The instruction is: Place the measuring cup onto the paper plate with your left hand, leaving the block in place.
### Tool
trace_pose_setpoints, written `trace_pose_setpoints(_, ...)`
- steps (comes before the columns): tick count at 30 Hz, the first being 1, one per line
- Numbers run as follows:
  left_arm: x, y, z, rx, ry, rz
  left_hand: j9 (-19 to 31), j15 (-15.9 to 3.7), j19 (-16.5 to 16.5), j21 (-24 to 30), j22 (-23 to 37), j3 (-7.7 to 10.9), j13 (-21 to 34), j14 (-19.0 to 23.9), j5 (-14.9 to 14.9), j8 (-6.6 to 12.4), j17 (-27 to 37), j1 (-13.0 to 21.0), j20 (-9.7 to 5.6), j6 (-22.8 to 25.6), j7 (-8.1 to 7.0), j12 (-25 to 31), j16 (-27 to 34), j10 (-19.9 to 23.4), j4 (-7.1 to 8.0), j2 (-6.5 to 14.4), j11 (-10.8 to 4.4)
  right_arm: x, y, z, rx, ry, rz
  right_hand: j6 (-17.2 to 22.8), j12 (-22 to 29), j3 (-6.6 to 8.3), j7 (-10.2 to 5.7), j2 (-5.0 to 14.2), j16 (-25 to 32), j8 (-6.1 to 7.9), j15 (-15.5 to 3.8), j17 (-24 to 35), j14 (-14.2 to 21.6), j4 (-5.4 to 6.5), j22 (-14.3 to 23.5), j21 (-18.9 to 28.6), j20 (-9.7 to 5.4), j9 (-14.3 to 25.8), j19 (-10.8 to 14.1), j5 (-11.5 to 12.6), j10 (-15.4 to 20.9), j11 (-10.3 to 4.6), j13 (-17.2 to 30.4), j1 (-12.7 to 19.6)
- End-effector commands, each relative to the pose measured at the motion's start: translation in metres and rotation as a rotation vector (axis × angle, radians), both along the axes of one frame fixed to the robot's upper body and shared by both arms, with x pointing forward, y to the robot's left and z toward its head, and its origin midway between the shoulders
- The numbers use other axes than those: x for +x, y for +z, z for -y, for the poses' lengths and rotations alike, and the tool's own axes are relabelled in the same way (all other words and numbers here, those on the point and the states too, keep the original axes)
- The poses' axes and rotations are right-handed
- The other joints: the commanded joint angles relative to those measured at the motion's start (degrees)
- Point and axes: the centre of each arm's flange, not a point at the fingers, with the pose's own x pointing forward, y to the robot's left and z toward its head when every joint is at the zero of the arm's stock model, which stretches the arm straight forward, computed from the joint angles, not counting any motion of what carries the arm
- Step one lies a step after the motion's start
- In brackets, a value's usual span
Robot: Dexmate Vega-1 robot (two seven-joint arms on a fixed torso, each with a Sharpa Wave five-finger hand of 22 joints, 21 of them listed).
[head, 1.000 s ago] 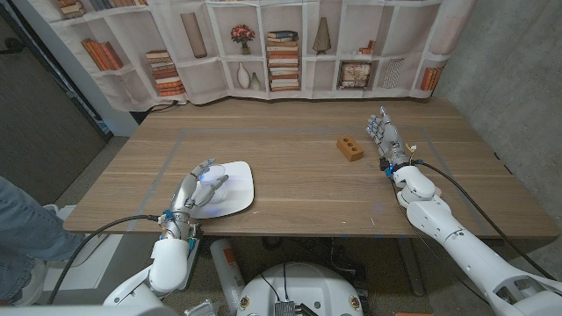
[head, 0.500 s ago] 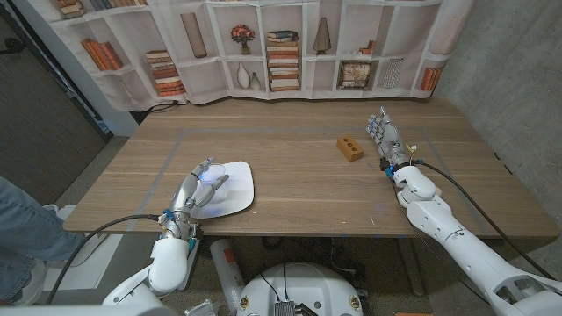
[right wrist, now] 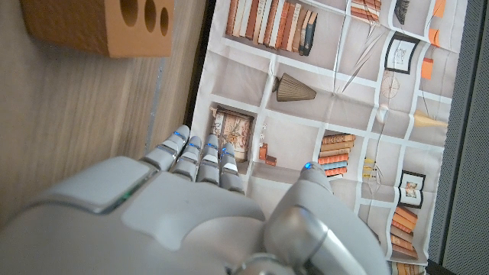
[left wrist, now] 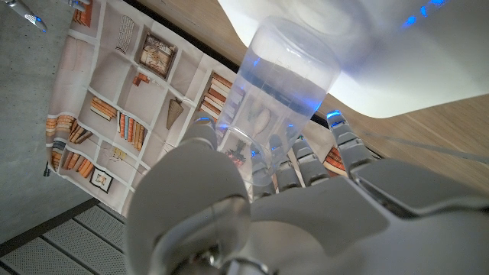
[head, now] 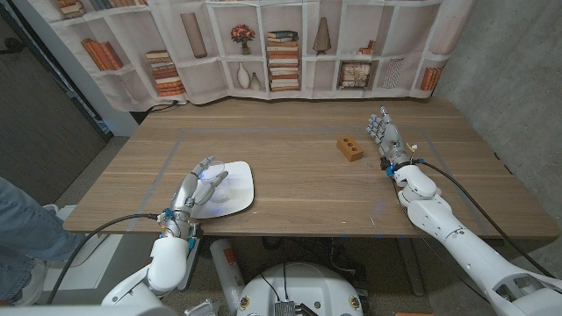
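My left hand (head: 195,191) grips a clear plastic measuring cup (head: 212,175) at the near left of the table, over the left part of the white paper plate (head: 237,189). In the left wrist view the cup (left wrist: 279,84) sits between the thumb and fingers of that hand (left wrist: 252,214), its far end reaching toward the plate (left wrist: 397,53); I cannot tell whether it touches. The orange block (head: 349,147) with holes lies right of centre. My right hand (head: 387,140) stands open on its edge just right of the block (right wrist: 99,27), apart from it.
A bookshelf-print backdrop (head: 290,44) hangs behind the table's far edge. A person's jeans-clad leg (head: 18,228) stands off the table at the left. Bare wood (head: 290,184) stretches between plate and block.
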Motion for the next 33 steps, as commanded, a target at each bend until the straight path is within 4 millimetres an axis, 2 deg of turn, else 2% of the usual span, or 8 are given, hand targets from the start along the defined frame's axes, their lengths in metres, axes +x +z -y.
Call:
trace_pose_setpoints(1,0.000,0.002,0.000,-0.003,-0.002,0.004,0.3,0.00,-0.4,-0.2,0.2,-0.35,0.0,-0.4,0.3,0.03,0.1,-1.1,0.17,-0.3,0.47,0.2,0.1,-0.3,0.57,-0.1,0.17,0.002,0.000,0.001,-0.001,0.001,-0.008,0.4,-0.1,-0.19,0.10,0.38,0.1,0.08,-0.15,0.2,0.7,-0.12,0.3,0.2,0.03,0.1,0.4,-0.1,0.6,0.15,0.3,0.6)
trace_pose_setpoints(15,0.001,0.005,-0.001,-0.016,0.009,0.016,0.2,0.39,-0.8,-0.3,0.2,-2.17,-0.2,-1.1,0.6,-0.31,0.0,-3.9,0.34,-1.5,0.63,0.4,0.2,-0.8,1.58,-2.2,0.06,0.006,0.001,0.001,0.003,0.002,-0.014,0.4,-0.1,-0.23,0.02,0.41,0.1,0.07,-0.07,0.2,0.8,-0.15,0.3,0.2,0.07,0.1,0.4,-0.1,0.8,0.19,0.3,0.6)
trace_pose_setpoints(22,0.000,0.006,-0.001,-0.028,0.008,0.023,0.3,0.67,-1.3,-0.4,0.2,-3.96,-0.4,-1.7,1.2,-0.55,-0.1,-6.6,0.37,-2.9,0.88,0.7,0.3,-0.9,2.62,-4.0,0.06,0.009,0.000,-0.001,0.002,0.004,-0.019,0.4,-0.1,-0.25,0.02,0.43,0.1,0.08,-0.08,0.2,0.8,-0.16,0.3,0.2,0.11,0.1,0.3,-0.1,0.8,0.22,0.3,0.6)
trace_pose_setpoints(33,0.000,0.005,-0.003,-0.043,0.017,0.030,0.3,0.90,-1.7,-0.5,0.3,-4.96,-0.5,-2.1,1.7,-0.70,-0.1,-8.2,0.31,-3.9,1.06,0.8,0.3,-0.9,3.34,-4.8,0.06,0.013,-0.004,-0.002,0.001,0.008,-0.031,0.4,-0.1,-0.29,-0.02,0.46,0.1,0.07,-0.05,0.2,0.8,-0.16,0.3,0.2,0.07,0.1,0.3,-0.1,0.8,0.11,0.3,0.6)
